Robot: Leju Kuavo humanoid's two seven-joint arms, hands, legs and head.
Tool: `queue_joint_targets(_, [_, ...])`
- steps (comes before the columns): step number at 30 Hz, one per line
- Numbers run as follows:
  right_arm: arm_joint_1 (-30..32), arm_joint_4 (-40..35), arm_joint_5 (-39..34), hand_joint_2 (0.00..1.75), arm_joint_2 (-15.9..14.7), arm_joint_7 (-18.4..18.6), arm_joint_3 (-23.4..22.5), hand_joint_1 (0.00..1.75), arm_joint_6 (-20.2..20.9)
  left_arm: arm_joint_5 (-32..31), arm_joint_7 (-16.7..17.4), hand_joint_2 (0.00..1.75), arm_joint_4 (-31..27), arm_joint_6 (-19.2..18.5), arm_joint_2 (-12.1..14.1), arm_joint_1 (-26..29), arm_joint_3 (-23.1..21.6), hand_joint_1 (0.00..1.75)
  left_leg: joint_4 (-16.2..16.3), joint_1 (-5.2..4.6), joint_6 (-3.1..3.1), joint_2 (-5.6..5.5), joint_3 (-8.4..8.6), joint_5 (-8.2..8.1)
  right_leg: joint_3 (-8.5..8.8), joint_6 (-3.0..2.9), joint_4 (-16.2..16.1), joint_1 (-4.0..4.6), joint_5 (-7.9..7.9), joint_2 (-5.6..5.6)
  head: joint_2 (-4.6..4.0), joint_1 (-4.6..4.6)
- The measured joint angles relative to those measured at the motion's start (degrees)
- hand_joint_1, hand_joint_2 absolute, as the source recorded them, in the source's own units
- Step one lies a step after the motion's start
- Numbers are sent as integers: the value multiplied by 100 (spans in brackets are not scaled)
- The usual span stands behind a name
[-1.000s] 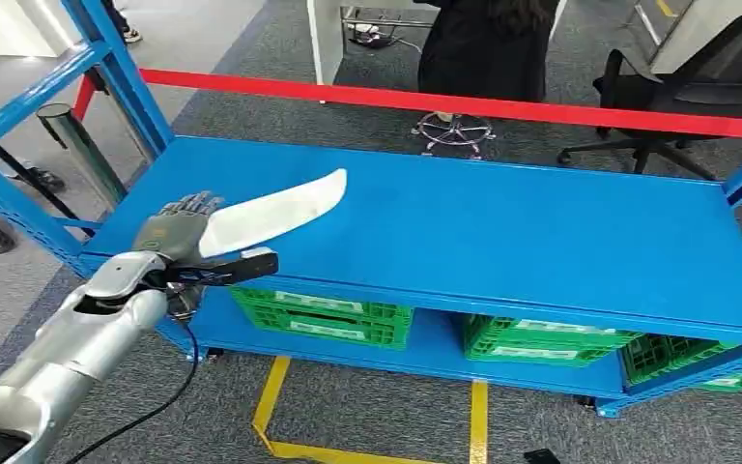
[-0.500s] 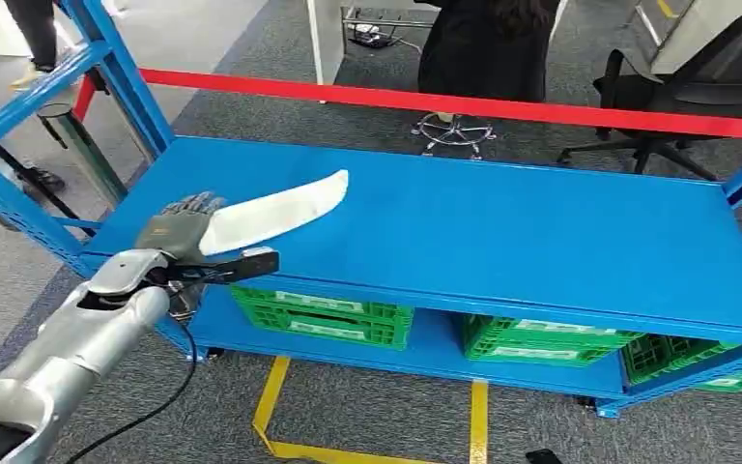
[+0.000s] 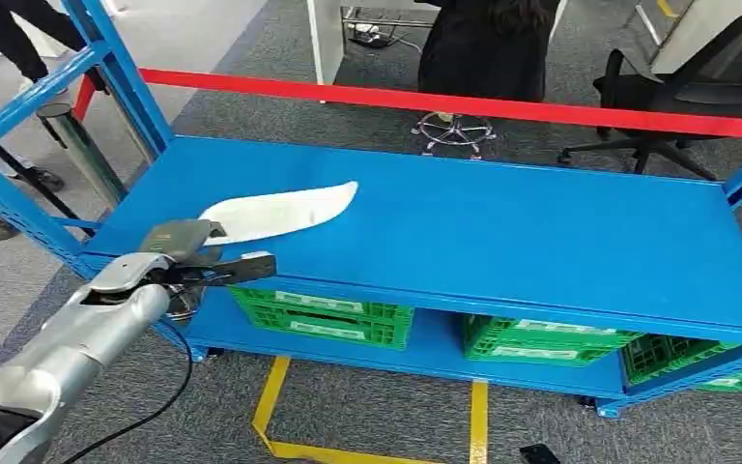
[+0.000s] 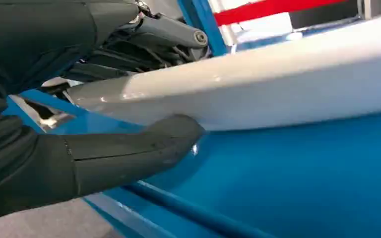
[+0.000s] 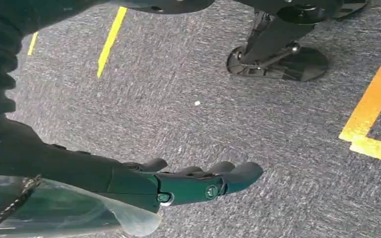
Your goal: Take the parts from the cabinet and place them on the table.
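A long, curved white part [image 3: 280, 213] lies low over the left side of the blue table top [image 3: 502, 242], nearly flat on it. My left hand [image 3: 179, 240] holds its near end at the table's front left corner. In the left wrist view the thumb [image 4: 129, 153] presses under the white part [image 4: 258, 84] while the dark fingers [image 4: 144, 39] arch over it, just above the blue surface [image 4: 302, 178]. My right hand [image 5: 178, 183] hangs over grey carpet with its fingers stretched out and nothing in them.
Green crates [image 3: 324, 317] sit on the lower shelf under the table top. Blue frame posts [image 3: 116, 68] rise at the left, and a red bar [image 3: 464, 101] runs behind. A person in dark clothes [image 3: 488, 43] and an office chair [image 3: 696, 97] stand beyond. Yellow tape [image 3: 271, 396] marks the floor.
My left hand's straight fingers have curled over the near end of the white part, which has turned and shifted slightly on the blue top. A person's legs have moved at the far left.
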Motion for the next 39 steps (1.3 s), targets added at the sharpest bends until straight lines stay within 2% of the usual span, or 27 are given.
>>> queue_joint_targets(4, [-12,0,0,175,17,13,74,0,-2,17,-90,175,219,197,-4,-123,11,175,0,0,0,0,1,0,3,0,0,0,0,-2,0,2])
queue_joint_targets(11, [-14,4,-2,175,39,15,105,0,-15,39,-129,175,437,282,-57,-238,35,175,0,0,1,0,3,3,6,1,1,0,2,-2,0,2])
queue_joint_targets(16, [-6,7,-46,175,48,-2,127,0,-24,258,-533,175,494,612,-74,-175,109,175,0,0,2,0,3,4,6,1,1,0,2,-3,0,2])
queue_joint_targets(18, [7,9,-83,175,48,-37,127,0,-42,334,-698,175,319,768,-74,-26,142,175,0,0,2,0,3,4,5,1,1,0,2,-1,0,2])
queue_joint_targets(21, [44,9,-147,175,48,-83,127,0,-63,498,-866,175,-245,901,-57,330,179,175,0,0,2,-4,-2,4,3,1,0,0,0,-12,0,2])
queue_joint_targets(26, [104,11,-212,175,48,-153,127,0,-94,687,-1032,175,-1155,903,-22,881,179,175,0,-2,2,0,-6,3,-1,1,0,-1,0,-2,0,2])
queue_joint_targets(31, [208,11,-326,175,48,-249,125,0,-162,1238,-1513,175,-2582,1010,20,1761,155,175,0,-6,2,0,-12,1,-9,4,-1,-4,-3,-4,0,9])
queue_joint_targets(35, [252,11,-465,175,48,-256,83,0,-236,1499,-2096,175,-3932,1486,9,2691,75,175,22,-45,38,9,-7,-30,-7,27,-14,-43,-1,15,0,-2])
queue_joint_targets(39, [299,11,-529,175,48,-269,57,0,-310,1504,-2400,175,-4905,1911,9,3530,-107,175,38,-87,96,9,-11,-58,0,86,-34,-83,-5,14,0,-2])
